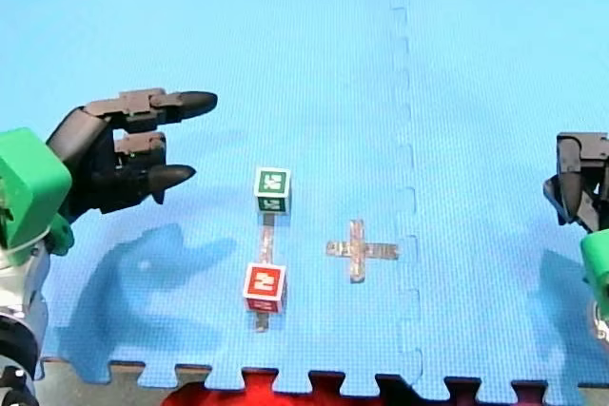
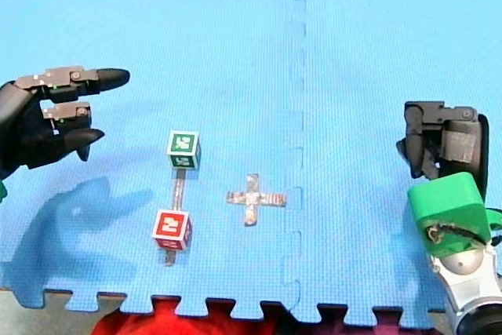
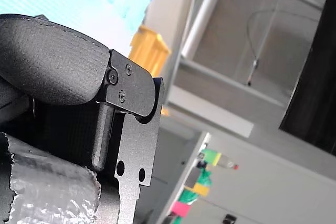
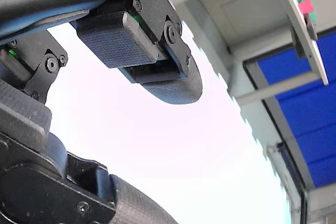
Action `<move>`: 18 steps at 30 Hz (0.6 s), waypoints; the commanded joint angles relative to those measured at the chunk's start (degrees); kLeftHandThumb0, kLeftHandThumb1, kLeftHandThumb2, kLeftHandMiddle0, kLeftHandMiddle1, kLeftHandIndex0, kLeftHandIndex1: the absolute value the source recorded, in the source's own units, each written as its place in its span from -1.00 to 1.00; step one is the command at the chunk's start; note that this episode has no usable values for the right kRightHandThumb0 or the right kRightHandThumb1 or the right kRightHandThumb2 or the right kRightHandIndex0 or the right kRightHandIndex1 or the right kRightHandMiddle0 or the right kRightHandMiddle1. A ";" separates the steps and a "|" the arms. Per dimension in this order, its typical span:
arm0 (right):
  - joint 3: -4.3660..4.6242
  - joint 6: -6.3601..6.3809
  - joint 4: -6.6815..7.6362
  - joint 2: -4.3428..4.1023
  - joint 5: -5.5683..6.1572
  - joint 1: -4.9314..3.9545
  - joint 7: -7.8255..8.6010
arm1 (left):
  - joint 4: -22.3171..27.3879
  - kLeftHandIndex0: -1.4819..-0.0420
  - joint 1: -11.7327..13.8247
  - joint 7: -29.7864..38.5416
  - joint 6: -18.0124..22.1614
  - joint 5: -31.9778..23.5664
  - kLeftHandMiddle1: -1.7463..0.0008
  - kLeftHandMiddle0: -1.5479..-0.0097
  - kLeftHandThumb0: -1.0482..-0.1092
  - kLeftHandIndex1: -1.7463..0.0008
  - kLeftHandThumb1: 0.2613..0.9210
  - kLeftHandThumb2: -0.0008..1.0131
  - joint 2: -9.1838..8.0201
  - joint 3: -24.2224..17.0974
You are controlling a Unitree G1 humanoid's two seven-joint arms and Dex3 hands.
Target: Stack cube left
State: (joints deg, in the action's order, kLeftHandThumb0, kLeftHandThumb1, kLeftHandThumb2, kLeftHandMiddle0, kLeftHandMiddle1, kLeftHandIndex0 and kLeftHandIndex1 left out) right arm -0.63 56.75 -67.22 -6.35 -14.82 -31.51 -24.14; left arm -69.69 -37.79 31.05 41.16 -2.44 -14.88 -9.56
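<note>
Currently left hand (image 1: 124, 154) empty near green cube (image 1: 273, 189); right hand (image 2: 435, 143), far right, seemingly curled.

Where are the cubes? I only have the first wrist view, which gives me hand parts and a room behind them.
Observer: Both sit on the blue mat. The green cube is farther from the robot and the red cube is nearer. They are apart, with a tape strip between them.
Operator: Is either hand holding one?
Observer: No. The left hand is open, to the left of the green cube and not touching it.
Operator: And the right hand?
Observer: The right hand is at the mat's right side, well away from both cubes, and holds nothing.
</note>
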 commanded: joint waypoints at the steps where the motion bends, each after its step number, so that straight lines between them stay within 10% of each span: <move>1: -0.19 0.05 0.02 -0.14 0.52 -0.18 0.17 | 0.31 -0.03 0.25 -0.62 -0.61 0.55 -1.00 -0.14 -0.72 0.99 0.27 -1.00 -0.60 0.57; 18: 0.07 0.33 -0.05 -0.39 -0.20 -0.34 -0.34 | 2.27 0.05 2.45 4.56 0.93 4.83 -1.00 -0.12 -0.79 1.00 0.47 -0.96 -4.62 6.15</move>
State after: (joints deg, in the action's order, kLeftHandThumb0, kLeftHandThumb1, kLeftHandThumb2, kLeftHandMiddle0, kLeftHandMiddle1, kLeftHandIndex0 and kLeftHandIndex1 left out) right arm -0.57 56.83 -67.23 -6.43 -15.10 -31.65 -24.23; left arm -67.67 -35.82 35.31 41.88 1.83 -18.95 -4.13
